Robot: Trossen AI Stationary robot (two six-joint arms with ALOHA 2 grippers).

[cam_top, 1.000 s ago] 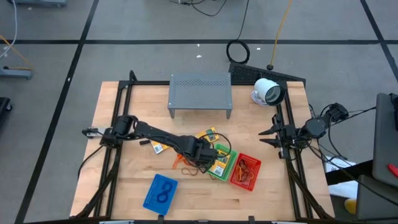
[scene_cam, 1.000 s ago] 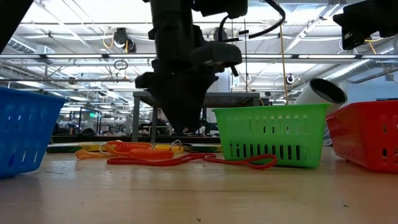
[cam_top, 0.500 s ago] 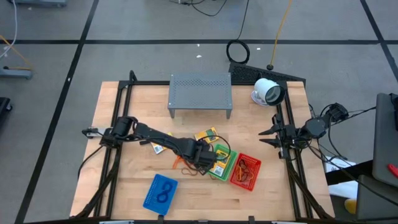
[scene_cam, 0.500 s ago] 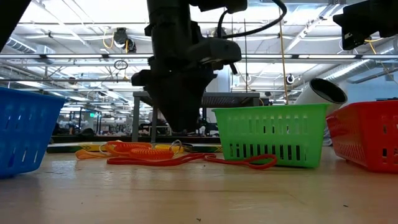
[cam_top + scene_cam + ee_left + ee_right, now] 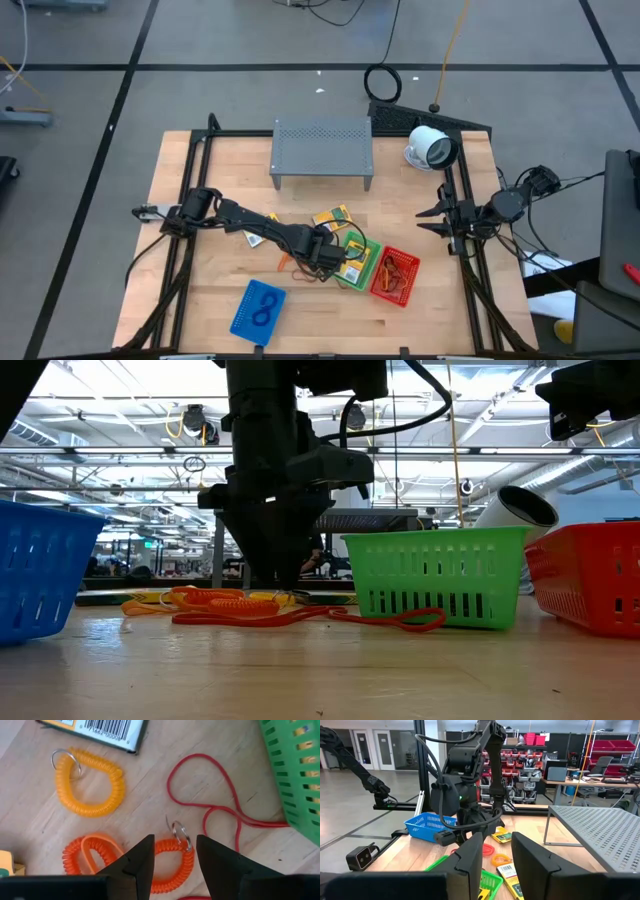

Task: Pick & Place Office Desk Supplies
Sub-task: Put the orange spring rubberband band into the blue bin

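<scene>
While our left tool (image 5: 173,851) hung open over an orange coil band (image 5: 170,862), our right tool (image 5: 495,851) waited open at the surface's right edge.

From above, the table (image 5: 200,290) holds a perforated shelf (image 5: 322,148) at 12 o'clock and a camera-like device (image 5: 432,148) at 2 o'clock. 3 baskets (image 5: 355,262) sit toward 6 o'clock, with coil keyrings (image 5: 92,782) beside the middle basket, under the left gripper (image 5: 172,855).
</scene>
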